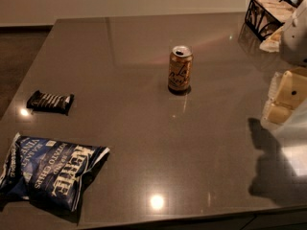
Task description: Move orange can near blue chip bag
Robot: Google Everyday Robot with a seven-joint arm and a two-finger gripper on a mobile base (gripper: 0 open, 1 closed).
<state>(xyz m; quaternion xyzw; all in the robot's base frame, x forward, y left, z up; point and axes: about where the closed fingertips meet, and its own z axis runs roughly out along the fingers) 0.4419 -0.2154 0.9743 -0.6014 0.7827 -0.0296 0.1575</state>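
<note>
Can [180,68] stands upright at upper centre of the counter [144,143]. Chip bag [50,171] lies flat at lower left, well apart from it. Pincer [285,98] is at the right edge, clear of the can; it's open.

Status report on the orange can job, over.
Tool at right edge of table, well away from the can. Orange can upright mid-table, far from blue chip bag at front left. Dark snack bar at left, off the direct line.
</note>
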